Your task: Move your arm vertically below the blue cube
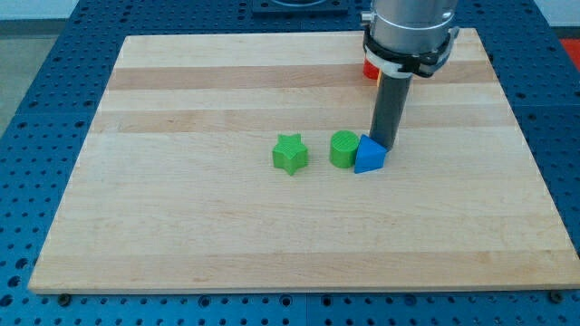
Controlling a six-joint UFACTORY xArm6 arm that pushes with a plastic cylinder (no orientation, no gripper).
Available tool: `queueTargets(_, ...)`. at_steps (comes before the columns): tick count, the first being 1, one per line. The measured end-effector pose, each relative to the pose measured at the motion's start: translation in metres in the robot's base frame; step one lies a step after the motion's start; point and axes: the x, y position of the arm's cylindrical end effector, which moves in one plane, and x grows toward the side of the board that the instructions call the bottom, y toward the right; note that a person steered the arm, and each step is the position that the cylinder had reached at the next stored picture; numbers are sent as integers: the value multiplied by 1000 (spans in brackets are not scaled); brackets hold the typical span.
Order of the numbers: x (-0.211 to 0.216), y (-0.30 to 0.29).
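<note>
A blue cube (369,156) lies near the middle of the wooden board (227,235), touching a green round block (343,148) on its left. A green star block (290,154) lies further to the left, apart from them. My tip (384,143) stands right at the blue cube's upper right edge, touching it or very close. A red block (370,69) shows partly behind the arm's grey body (408,32) near the view's top; most of it is hidden.
The board rests on a blue perforated table (45,136) that shows on all sides. The board's right edge runs near the view's right.
</note>
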Motion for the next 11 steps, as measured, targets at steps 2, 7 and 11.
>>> queueTargets(2, 0, -7)
queueTargets(7, -4, 101)
queueTargets(11, 16, 64)
